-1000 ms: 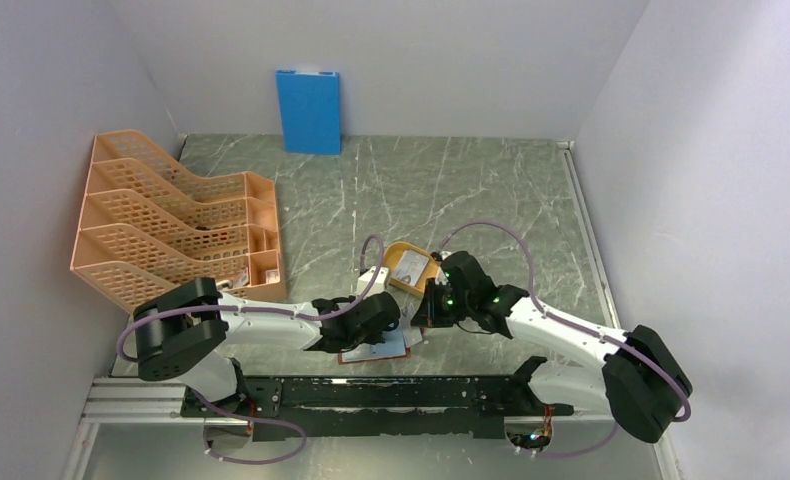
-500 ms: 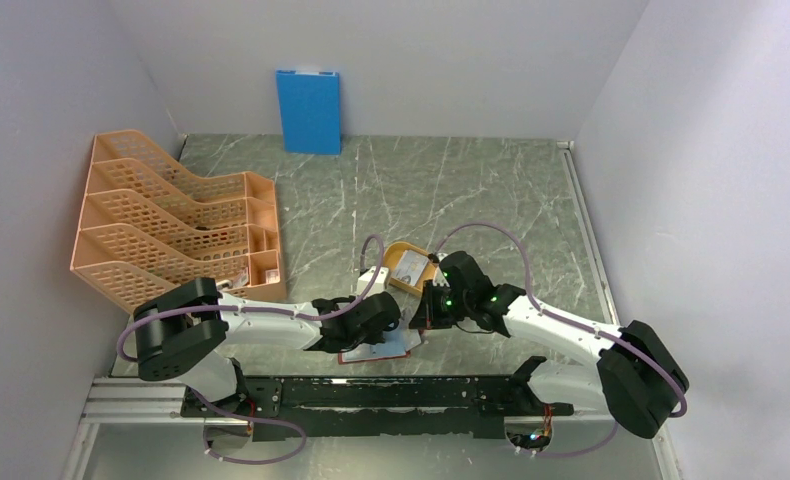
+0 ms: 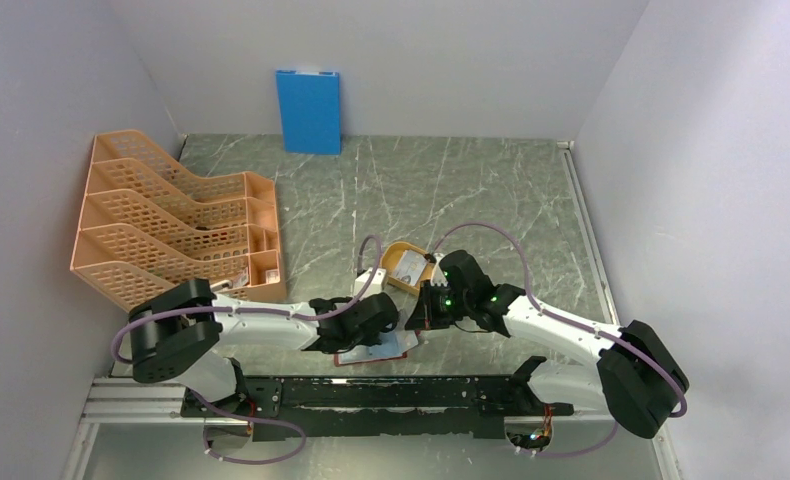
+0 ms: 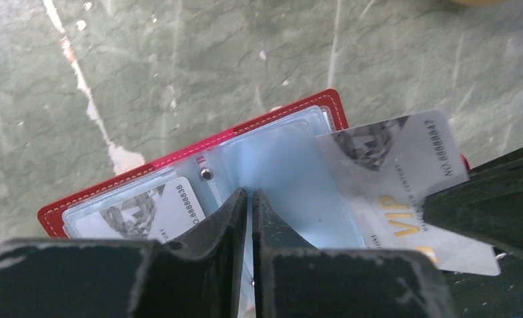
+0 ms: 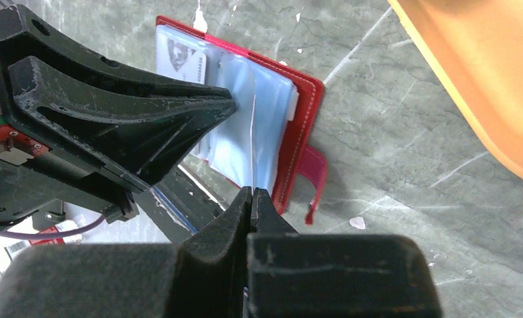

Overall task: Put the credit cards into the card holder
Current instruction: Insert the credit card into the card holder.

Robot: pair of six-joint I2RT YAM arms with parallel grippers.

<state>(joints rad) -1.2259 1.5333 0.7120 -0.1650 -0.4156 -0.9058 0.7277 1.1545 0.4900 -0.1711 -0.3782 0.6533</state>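
The red card holder (image 4: 179,158) lies open on the table near the front edge, its clear sleeves fanned up; it also shows in the right wrist view (image 5: 305,119) and the top view (image 3: 371,353). My left gripper (image 4: 249,193) is slightly open at one clear sleeve. My right gripper (image 5: 251,191) is shut on a white VIP credit card (image 4: 391,179), seen edge-on in its own view (image 5: 253,139), with the card's far end at the sleeves. Another credit card (image 4: 159,212) sits in a left pocket. In the top view both grippers, left (image 3: 391,325) and right (image 3: 418,318), meet over the holder.
A yellow-orange oval tray (image 3: 391,252) with another card (image 3: 411,266) in it stands just behind the grippers; its rim shows in the right wrist view (image 5: 484,86). An orange mesh file rack (image 3: 171,225) stands at the left. A blue upright board (image 3: 309,110) leans on the back wall.
My right gripper has edged slightly left toward the card holder with the card. The left gripper has opened slightly at the sleeve.
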